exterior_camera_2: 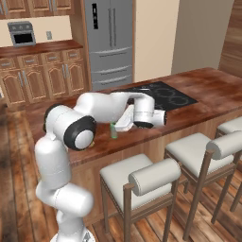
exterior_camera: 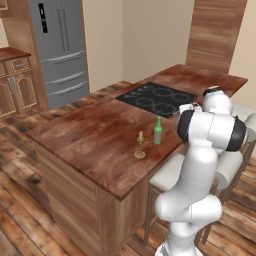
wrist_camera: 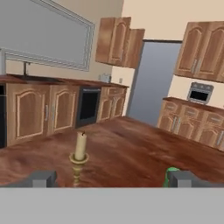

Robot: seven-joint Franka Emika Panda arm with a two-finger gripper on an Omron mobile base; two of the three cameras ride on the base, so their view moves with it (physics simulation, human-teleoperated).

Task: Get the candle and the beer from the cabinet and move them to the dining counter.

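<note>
Dining counter tabletop (exterior_camera: 90, 135) carries candle (exterior_camera: 140, 147) and beer (exterior_camera: 158, 131) upright near each other, claw (wrist_camera: 111, 179) spread open, empty, low beside them; careless pullback could topple the beer.

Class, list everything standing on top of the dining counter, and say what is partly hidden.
On the dining counter stand the candle and the beer, with the cooktop set in beyond. From the right base view the arm covers the candle and the neck of the beer.

A short cream candle in a brass holder (exterior_camera: 140, 146) and a slim green glass beer bottle (exterior_camera: 158, 130) stand upright, near each other, on the reddish-brown wood-grain dining counter (exterior_camera: 85, 135).
</note>
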